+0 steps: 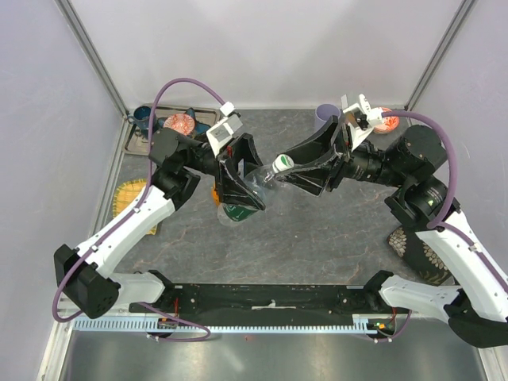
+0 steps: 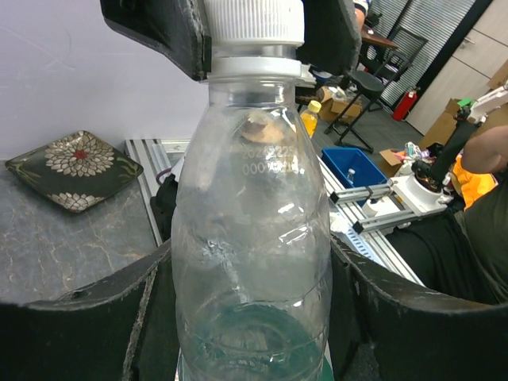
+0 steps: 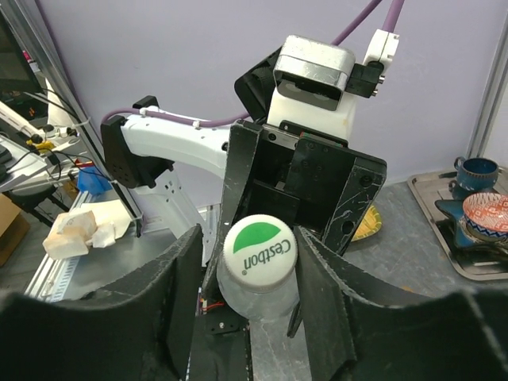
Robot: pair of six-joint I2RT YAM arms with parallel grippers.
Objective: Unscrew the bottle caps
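Bottle (image 1: 268, 179), left pincer (image 2: 252, 317), right pincer (image 3: 254, 266), only the left clasping

Pale lilac panel walls (image 1: 262, 48) enclose the cell on three sides, joined by slanting aluminium corner posts (image 1: 93, 55). The surface (image 1: 317, 230) is grey, marbled and stone-like, evenly lit without hard shadows. A ribbed aluminium rail (image 1: 270, 327) runs along its near edge, with a brushed steel sheet (image 1: 270, 357) below it. The left wrist view shows an office beyond: a black swivel chair (image 2: 367, 83), a blue plastic bin (image 2: 353, 168), a red fire extinguisher (image 2: 405, 103), wood-fronted cabinets (image 2: 468, 71) and a dark-framed glass partition (image 2: 421, 24).
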